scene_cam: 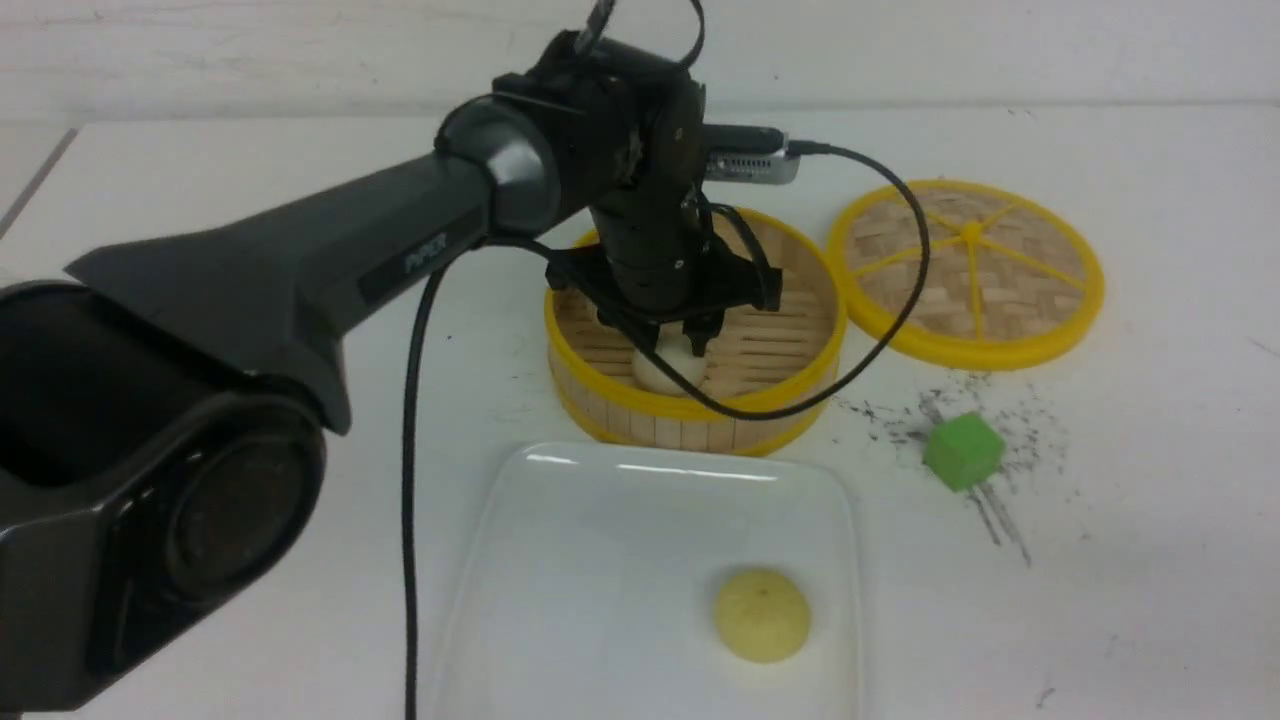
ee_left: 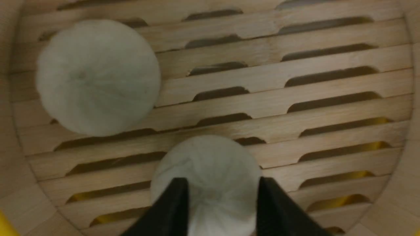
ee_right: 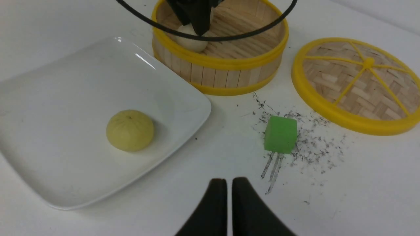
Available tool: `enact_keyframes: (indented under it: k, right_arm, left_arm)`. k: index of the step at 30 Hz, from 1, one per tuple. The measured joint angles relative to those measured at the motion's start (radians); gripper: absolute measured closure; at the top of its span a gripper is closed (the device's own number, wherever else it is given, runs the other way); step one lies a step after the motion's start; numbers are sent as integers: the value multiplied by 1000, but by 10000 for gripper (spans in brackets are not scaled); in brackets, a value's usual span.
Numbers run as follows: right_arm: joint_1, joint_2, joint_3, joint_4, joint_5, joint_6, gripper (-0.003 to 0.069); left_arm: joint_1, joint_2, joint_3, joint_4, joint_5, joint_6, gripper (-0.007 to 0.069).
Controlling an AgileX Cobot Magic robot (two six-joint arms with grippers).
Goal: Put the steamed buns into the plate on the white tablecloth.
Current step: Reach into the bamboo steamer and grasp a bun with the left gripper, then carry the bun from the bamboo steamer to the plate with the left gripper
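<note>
From the left, my left arm (scene_cam: 300, 270) reaches out over the white tablecloth (scene_cam: 1150, 560) and drops the left gripper (scene_cam: 673, 350) straight down into the bamboo steamer (scene_cam: 690, 408), because that is where the remaining buns sit. Its fingers (ee_left: 177, 203) stand about half apart, astride one off-white bun (ee_left: 220, 170) resting on the slats at the steamer's near side. They look to be against its flanks, but I cannot tell whether they grip it. A second off-white bun (ee_left: 98, 77) lies just beside it, clear of the fingers. Nearer to me is the plate (scene_cam: 560, 500), with the yellow bun (scene_cam: 762, 615) already on its right half, so I judge one of three delivered. The woven lid (scene_cam: 968, 270) lies flat to the right of the steamer, leaving the opening free. A green cube (scene_cam: 962, 452) sits near it, not my concern. On the right, the right gripper (ee_right: 228, 181) hovers over bare cloth with fingers almost together, holding nothing and out of the way.
</note>
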Motion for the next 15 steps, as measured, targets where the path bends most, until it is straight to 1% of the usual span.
enact_keyframes:
  k: [1,2,4,5,7,10,13,15]
  right_arm:
    - [0,0,0,0,0,0,606]
    - [0,0,0,0,0,0,606]
    - [0,0,0,0,0,0,603]
    - [0,0,0,0,0,0,602]
    - [0,0,0,0,0,0,600]
    - [0,0,0,0,0,0,597]
    - [0,0,0,-2,0,0,594]
    - [0,0,0,-2,0,0,590]
  left_arm:
    - [0,5,0,0,1,0,438]
    - [0,6,0,0,4,0,461]
    - [0,2,0,0,15,0,571]
    - [0,-3,0,0,19,0,587]
    - [0,-44,1,0,34,0,601]
    - [0,-104,1,0,58,0,601]
    - [0,-226,1,1,112,13,601]
    - [0,-329,-1,2,184,50,601]
